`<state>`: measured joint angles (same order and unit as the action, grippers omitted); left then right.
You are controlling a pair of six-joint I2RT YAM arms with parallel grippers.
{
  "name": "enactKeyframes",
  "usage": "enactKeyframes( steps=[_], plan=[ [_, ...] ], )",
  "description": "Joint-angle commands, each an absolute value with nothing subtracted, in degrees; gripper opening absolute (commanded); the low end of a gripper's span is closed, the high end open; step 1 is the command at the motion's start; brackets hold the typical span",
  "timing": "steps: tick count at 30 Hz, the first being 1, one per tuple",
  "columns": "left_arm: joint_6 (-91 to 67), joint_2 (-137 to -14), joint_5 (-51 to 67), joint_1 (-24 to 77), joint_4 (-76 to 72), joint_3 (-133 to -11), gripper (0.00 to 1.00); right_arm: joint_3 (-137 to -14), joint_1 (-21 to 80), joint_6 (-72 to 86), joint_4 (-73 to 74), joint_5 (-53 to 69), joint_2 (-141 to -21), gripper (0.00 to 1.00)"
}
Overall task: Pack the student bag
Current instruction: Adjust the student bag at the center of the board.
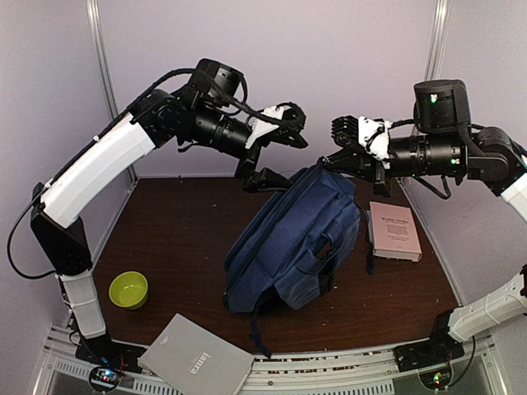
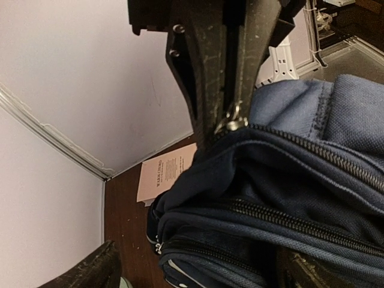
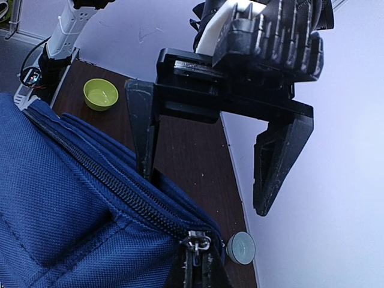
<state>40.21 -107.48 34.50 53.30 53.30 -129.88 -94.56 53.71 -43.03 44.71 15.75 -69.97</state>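
The student bag (image 1: 292, 239), navy blue, stands slumped on the middle of the dark table. My right gripper (image 1: 329, 160) is shut on the metal zipper pull (image 3: 197, 241) at the bag's top corner. The left wrist view shows the same grip, with the pull (image 2: 233, 123) pinched between the right fingers (image 2: 210, 72). My left gripper (image 1: 282, 155) hangs open over the bag's top, just left of the right one. One of its fingers (image 3: 144, 135) reaches down behind the bag's edge and the other (image 3: 277, 162) stays in the air by the wall. The zips in view are shut.
A pale pink book (image 1: 394, 231) lies right of the bag. A green bowl (image 1: 128, 290) sits at the front left and a grey book (image 1: 196, 359) at the near edge. A small grey-green bowl (image 3: 241, 248) lies by the back wall.
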Motion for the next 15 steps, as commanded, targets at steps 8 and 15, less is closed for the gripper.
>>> enactKeyframes(
  steps=[8, 15],
  plan=[
    [38.07, -108.28, 40.24, 58.42, 40.46, -127.62, 0.97, -92.26, 54.20, -41.01, 27.39, 16.17, -65.74, 0.00],
    [39.46, -109.36, 47.73, 60.92, 35.59, -123.34, 0.68, -90.64, 54.14, -40.72, 26.67, 16.53, -65.18, 0.00]
  ],
)
